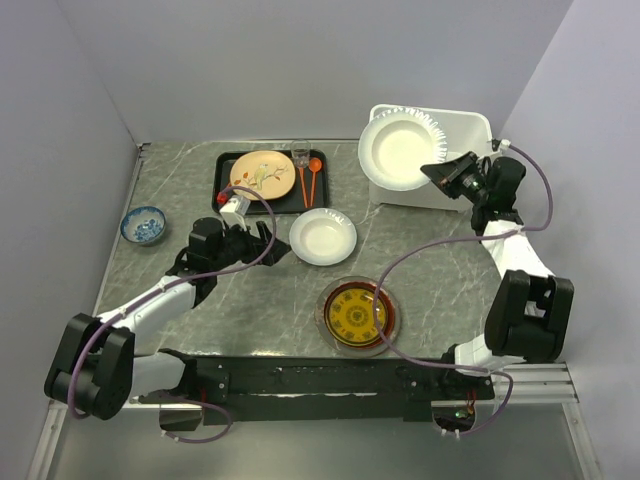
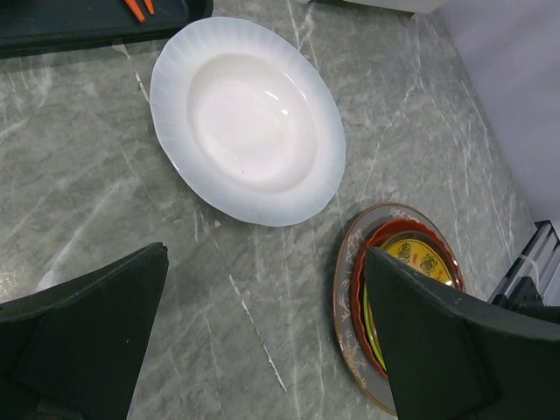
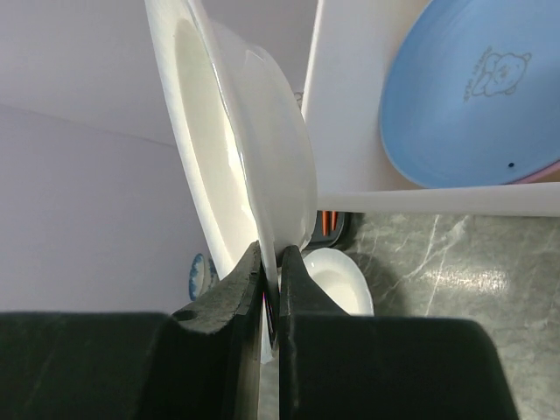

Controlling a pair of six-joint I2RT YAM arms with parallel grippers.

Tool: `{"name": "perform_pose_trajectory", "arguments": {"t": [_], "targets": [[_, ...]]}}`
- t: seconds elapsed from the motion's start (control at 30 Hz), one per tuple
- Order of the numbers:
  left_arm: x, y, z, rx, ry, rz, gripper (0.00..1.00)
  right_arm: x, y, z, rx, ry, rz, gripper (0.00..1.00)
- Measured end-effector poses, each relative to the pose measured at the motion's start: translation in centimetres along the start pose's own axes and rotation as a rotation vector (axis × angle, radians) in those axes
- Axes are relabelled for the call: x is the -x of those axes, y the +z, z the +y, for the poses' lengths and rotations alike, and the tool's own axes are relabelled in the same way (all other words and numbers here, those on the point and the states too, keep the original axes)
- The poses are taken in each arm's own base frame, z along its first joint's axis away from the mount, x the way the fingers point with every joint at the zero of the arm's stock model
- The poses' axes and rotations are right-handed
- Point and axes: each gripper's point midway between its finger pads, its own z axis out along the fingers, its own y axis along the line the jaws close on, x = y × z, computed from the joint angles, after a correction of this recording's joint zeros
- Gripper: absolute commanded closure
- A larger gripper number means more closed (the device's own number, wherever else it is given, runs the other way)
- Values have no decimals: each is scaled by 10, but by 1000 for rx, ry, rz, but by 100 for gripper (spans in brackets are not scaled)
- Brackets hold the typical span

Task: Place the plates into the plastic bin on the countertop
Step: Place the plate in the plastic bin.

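Note:
My right gripper [image 1: 440, 172] [image 3: 271, 262] is shut on the rim of a white plate [image 1: 400, 150] [image 3: 254, 149], holding it roughly level over the left end of the white plastic bin [image 1: 470, 125] [image 3: 350, 105]. A blue plate [image 3: 472, 96] lies inside the bin. A second white plate [image 1: 323, 237] [image 2: 249, 118] rests on the countertop [image 1: 440, 260]. Just left of it, my left gripper [image 1: 262, 240] [image 2: 262, 254] hangs open and holds nothing. A stack of plates [image 1: 357, 316] [image 2: 394, 289], topped by a gold-patterned dark red one, sits near the front. A cream floral plate [image 1: 262, 174] lies on the tray.
A flat black tray [image 1: 225, 185] at the back holds the floral plate and orange utensils [image 1: 312, 178]. A small blue-patterned bowl [image 1: 143, 225] stands near the left wall. Walls close in the left, back and right sides.

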Motion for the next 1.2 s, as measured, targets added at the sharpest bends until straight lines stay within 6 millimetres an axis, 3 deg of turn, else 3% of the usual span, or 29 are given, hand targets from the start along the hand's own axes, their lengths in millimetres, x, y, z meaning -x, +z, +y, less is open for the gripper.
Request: {"name": "perform_pose_trajectory", "arguments": {"t": [0.37, 0.57, 1.2], "targets": [[-2, 1, -1, -8, -1, 9, 1, 8, 13, -31, -36, 120, -3, 100], [-3, 1, 0, -5, -1, 11, 1, 21, 25, -31, -20, 134, -22, 100], [-10, 5, 5, 4, -7, 32, 1, 46, 34, -30, -58, 93, -74, 100]]}}
